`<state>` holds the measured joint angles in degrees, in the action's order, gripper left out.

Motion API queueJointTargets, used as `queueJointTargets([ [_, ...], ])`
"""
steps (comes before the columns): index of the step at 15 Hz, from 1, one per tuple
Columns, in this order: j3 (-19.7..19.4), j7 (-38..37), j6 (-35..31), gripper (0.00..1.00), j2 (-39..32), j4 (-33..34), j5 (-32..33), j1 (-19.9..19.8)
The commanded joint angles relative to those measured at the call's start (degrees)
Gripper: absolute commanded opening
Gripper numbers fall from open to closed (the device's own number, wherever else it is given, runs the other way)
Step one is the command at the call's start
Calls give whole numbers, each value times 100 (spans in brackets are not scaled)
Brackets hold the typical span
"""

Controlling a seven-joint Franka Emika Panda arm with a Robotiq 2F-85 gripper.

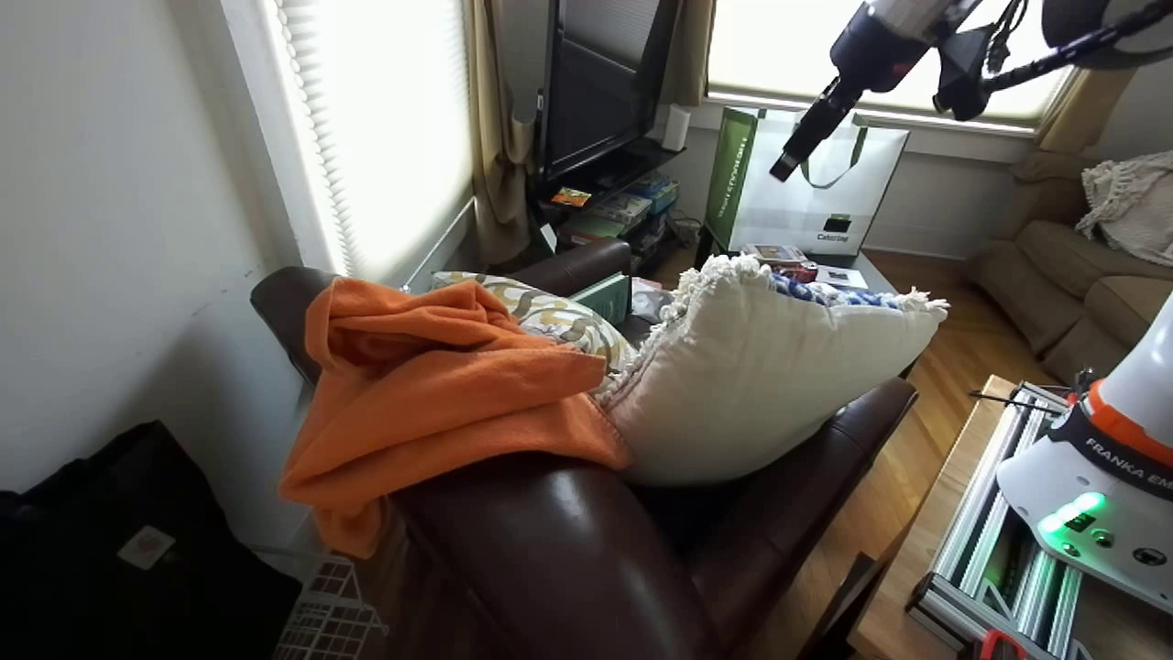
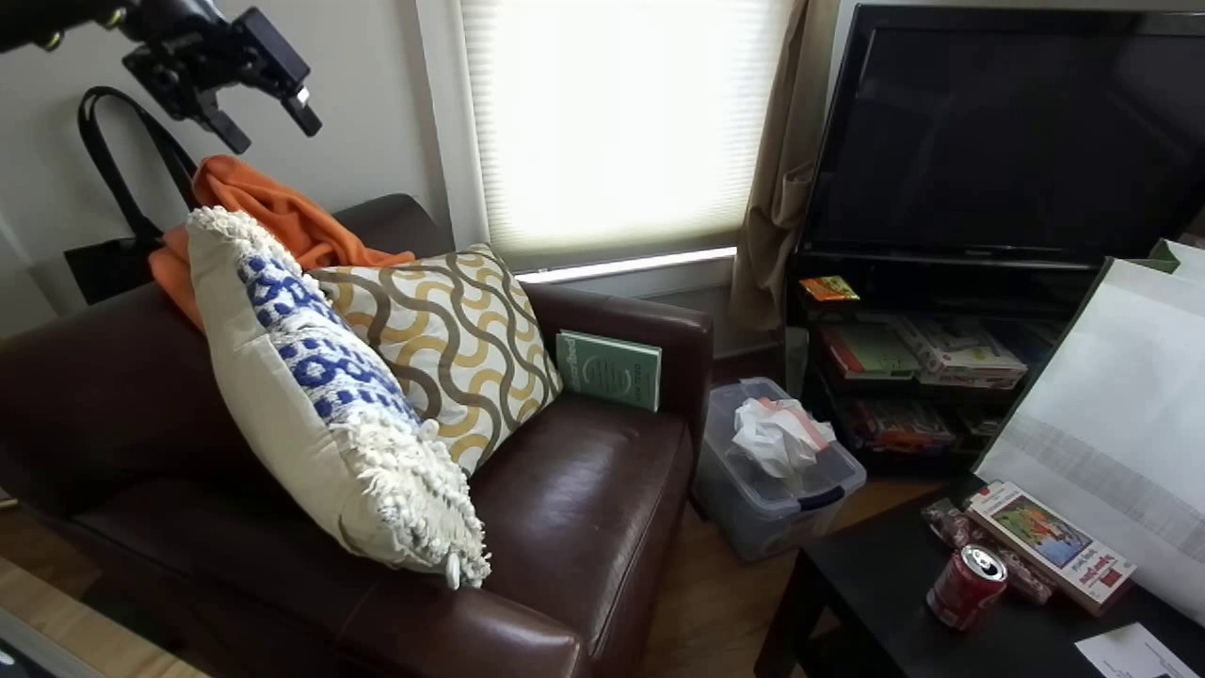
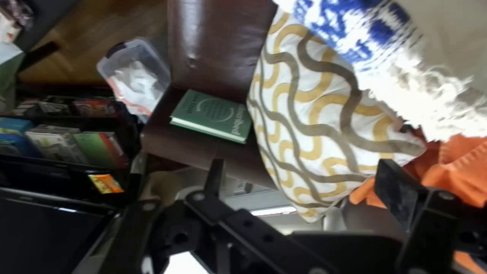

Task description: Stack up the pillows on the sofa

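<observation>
A cream pillow with blue pattern and white fringe leans tilted on the brown leather sofa in both exterior views; its patterned side shows in the wrist view. A white pillow with wavy gold and brown lines leans behind it and also shows in the wrist view. The sofa is under both. My gripper is open and empty, raised in the air above the sofa and apart from both pillows. Its fingers stand wide in the wrist view.
An orange blanket drapes over the sofa back. A green book stands against the far armrest. A plastic bin, a black table with a red can, a large bag and a television stand around.
</observation>
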<state>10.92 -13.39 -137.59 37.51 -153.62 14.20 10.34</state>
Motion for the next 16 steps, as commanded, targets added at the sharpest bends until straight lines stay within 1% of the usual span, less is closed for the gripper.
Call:
queueJointTargets([
  [1,0,510,-727,100,-357,-568,-865,640],
  [2,-106,832,-753,100,-422,-646,-1075,827],
  [3,-219,1120,-383,100,-613,-436,-1294,946],
  [4,135,660,-571,100,-434,-497,-993,576],
  [5,78,835,-546,100,-514,-491,-1138,688],
  [7,0,992,-536,100,-601,-449,-1221,746],
  [8,-540,1850,-578,100,-794,-405,-1850,1306],
  [9,-666,2173,-549,100,-794,-389,-2045,1392],
  [10,-868,2671,-358,100,-740,-370,-2251,1495],
  [12,-1295,3533,-22,100,-674,-289,-2446,1687],
  [14,-1487,4276,675,100,-717,-29,-2505,1586],
  [16,-1629,4890,1238,100,-920,233,-2543,1530],
])
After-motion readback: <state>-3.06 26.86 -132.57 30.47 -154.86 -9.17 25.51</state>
